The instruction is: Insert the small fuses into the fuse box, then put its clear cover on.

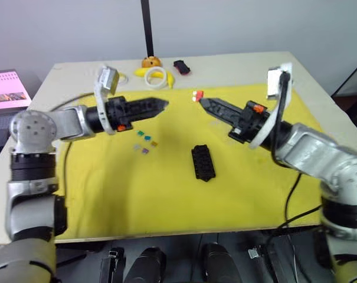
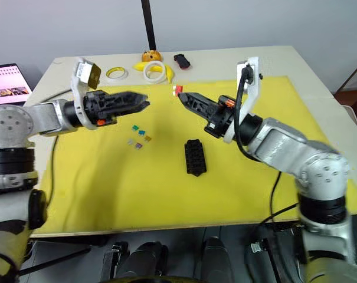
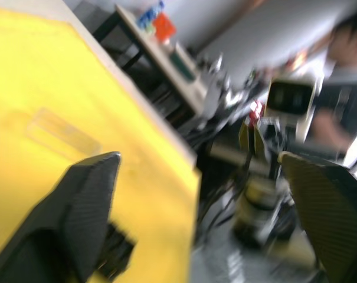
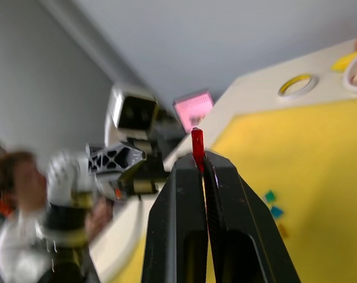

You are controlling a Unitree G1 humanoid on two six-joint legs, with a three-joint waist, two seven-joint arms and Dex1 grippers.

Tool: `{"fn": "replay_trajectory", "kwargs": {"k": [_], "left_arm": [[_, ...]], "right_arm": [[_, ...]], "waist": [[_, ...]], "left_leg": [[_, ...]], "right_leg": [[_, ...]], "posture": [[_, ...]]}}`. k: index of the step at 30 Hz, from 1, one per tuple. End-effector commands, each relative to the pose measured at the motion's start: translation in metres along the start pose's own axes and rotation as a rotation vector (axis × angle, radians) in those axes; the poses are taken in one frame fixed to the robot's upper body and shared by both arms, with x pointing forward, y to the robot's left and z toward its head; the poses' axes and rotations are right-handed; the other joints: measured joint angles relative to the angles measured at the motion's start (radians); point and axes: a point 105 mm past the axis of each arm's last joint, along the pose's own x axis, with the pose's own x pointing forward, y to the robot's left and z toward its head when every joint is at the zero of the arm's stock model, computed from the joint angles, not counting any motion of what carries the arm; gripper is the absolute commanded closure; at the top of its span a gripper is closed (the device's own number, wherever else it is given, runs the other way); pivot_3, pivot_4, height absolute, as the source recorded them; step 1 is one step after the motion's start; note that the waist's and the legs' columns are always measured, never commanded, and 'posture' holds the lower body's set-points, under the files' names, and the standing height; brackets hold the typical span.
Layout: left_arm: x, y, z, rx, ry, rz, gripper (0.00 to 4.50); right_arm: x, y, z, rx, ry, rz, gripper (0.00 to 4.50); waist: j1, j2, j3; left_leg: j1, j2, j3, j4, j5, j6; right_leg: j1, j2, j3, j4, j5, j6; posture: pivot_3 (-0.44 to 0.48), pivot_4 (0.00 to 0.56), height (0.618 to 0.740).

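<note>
The right gripper (image 4: 199, 168) is pinching a tiny red plastic fuse (image 4: 196, 143) near frame centre, and should lower it upright into the small black slotted fuse box (image 1: 203, 162) below, while the left gripper (image 3: 196, 194) is hanging open.

No legible text, labels, brands or numbers in any view. Laptop screen (image 1: 7, 88), well off beyond the left gripper (image 1: 160, 106), shows pink content; nothing on it readable.
</note>
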Motion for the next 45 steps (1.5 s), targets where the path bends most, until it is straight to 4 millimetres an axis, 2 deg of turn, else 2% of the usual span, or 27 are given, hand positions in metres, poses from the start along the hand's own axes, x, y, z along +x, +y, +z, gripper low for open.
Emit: {"fn": "replay_trajectory", "kwargs": {"k": [1,4,7,14,19,32,45], "left_arm": [[0.005,-0.014,-0.029,0.242,0.193,-0.074,0.04],[0.004,-0.012,-0.057,0.431,0.338,-0.108,0.01],[0.006,-0.007,-0.08,0.622,0.405,-0.135,0.01],[0.02,0.003,-0.096,0.756,0.356,-0.132,0.01],[0.026,0.011,-0.102,0.794,0.35,-0.11,0.01],[0.042,0.019,-0.111,0.816,0.323,-0.104,0.01],[0.046,0.016,-0.114,0.821,0.316,-0.119,0.01]], "right_arm": [[-0.009,0.012,0.003,-0.155,0.159,0.105,4.5],[-0.013,0.01,0.001,-0.273,0.296,0.133,4.5],[-0.018,0.011,-0.013,-0.449,0.488,0.203,4.5],[-0.025,-0.015,-0.052,-0.747,0.751,0.315,4.5],[-0.019,-0.03,-0.063,-0.881,0.831,0.323,4.5],[-0.014,-0.051,-0.074,-0.989,0.963,0.318,4.5],[-0.017,-0.056,-0.078,-0.982,0.994,0.315,4.5]], "waist": [[-0.001,0.0,0.0],[-0.001,0.001,0.0],[0.0,0.001,0.001],[0.004,0.001,0.002],[0.003,0.001,0.002],[0.004,0.001,0.002],[0.005,0.001,0.002]], "left_leg": [[0.001,0.0,0.0,0.0,0.0,0.0],[0.001,0.003,0.002,-0.002,0.0,0.0],[0.0,0.005,0.003,-0.003,-0.001,0.001],[-0.003,0.004,0.003,0.002,-0.002,0.004],[-0.004,0.004,0.003,0.002,-0.002,0.004],[-0.004,0.004,0.002,0.002,-0.002,0.003],[-0.004,0.004,0.002,0.002,-0.002,0.003]], "right_leg": [[0.001,0.0,0.0,0.0,0.0,0.0],[0.001,0.001,0.0,-0.004,0.0,0.0],[0.001,0.002,0.0,-0.008,0.0,0.0],[0.002,0.0,-0.003,-0.01,0.001,0.002],[0.002,0.0,-0.003,-0.01,0.001,0.002],[0.001,0.0,-0.004,-0.01,0.001,0.002],[0.001,0.0,-0.004,-0.01,0.001,0.002]], "posture": [[0.0,0.15,0.74],[0.0,0.15,0.74],[0.0,0.15,0.74],[0.0,0.15,0.74],[0.0,0.15,0.74],[0.0,0.15,0.74],[0.0,0.15,0.74]]}}
